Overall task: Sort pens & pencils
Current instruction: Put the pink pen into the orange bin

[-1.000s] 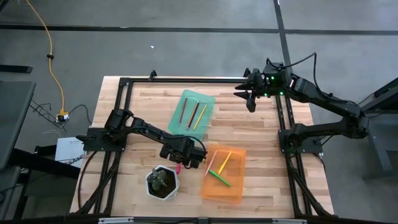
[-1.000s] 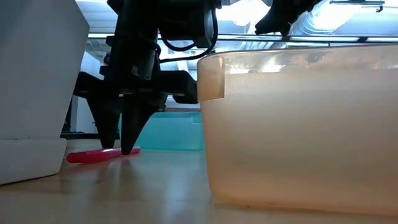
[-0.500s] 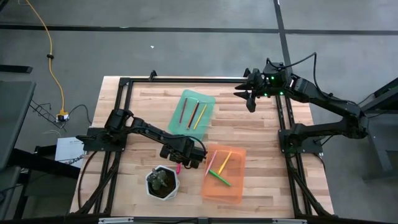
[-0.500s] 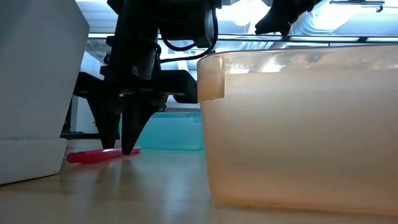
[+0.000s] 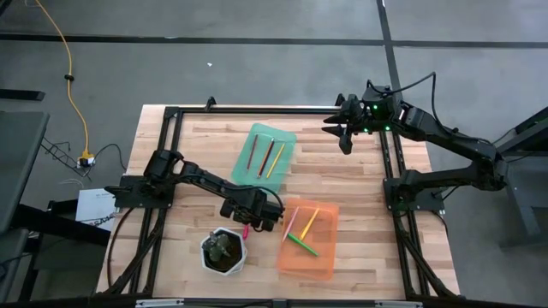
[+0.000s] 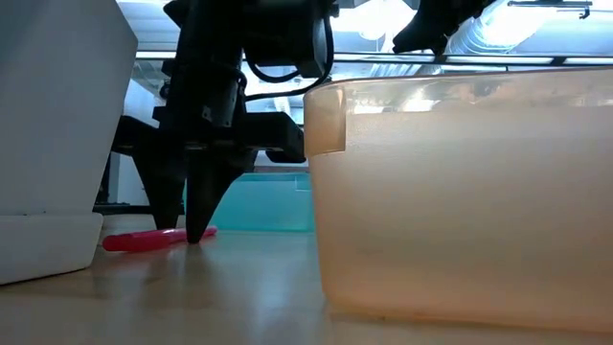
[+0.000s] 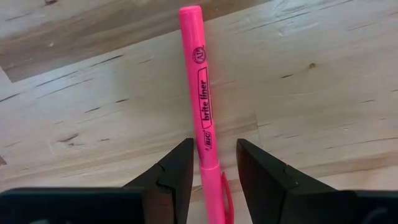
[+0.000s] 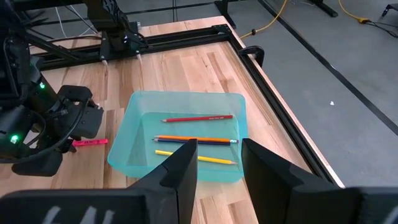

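A pink highlighter [image 7: 200, 81] lies flat on the wooden table between the white plant pot [image 5: 224, 251] and the orange tray [image 5: 310, 263]. My left gripper [image 7: 212, 143] points straight down over the highlighter's clip end. It is open, with one finger on each side of the barrel and a gap showing beside it. In the low view its fingertips [image 6: 196, 230] reach down to the table beside the highlighter [image 6: 144, 239]. My right gripper [image 8: 217, 143] hangs open and raised over the table's far right [image 5: 344, 141], with nothing between its fingers.
The green tray [image 5: 257, 130] at the far middle holds a red-brown, a dark and a yellow pencil. The orange tray holds a yellow, a green and a pale pink stick. Its wall [image 6: 450, 192] stands close to the right of my left gripper, and the pot [image 6: 57, 125] to its left.
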Controlling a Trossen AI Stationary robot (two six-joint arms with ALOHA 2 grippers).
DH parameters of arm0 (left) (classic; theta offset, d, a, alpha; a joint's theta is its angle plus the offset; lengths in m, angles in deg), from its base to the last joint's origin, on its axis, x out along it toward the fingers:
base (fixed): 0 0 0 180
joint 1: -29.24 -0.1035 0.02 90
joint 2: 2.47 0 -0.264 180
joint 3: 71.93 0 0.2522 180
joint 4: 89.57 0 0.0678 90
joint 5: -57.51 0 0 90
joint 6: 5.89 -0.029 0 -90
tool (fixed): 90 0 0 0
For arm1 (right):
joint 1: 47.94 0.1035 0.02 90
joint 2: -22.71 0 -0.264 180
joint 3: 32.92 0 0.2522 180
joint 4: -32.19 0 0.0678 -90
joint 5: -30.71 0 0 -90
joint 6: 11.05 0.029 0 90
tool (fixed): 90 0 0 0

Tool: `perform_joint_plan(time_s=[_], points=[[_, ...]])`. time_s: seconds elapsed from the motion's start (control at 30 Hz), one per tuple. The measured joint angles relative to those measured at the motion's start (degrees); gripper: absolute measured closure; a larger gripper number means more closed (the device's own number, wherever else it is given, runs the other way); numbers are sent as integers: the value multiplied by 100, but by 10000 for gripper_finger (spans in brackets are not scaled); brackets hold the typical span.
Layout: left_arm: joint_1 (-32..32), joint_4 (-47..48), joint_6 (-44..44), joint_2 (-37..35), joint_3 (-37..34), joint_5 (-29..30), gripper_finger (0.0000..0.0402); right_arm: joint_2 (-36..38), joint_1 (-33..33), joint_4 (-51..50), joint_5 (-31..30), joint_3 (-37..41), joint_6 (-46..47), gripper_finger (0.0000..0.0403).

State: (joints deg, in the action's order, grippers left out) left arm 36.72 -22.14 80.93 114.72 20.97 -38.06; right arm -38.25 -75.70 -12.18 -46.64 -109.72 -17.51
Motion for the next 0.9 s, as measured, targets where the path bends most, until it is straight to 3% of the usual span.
perform_joint_plan(time_s=[0.37,0.73,0.9], points=[[0,31,0,0,6,20,296,-1,-1,28,0,0,0,285],[2,64,-105,9,76,110,391,-3,0,112,0,0,2,285],[2,234,-219,15,314,356,370,-3,-1,109,0,0,2,285]])
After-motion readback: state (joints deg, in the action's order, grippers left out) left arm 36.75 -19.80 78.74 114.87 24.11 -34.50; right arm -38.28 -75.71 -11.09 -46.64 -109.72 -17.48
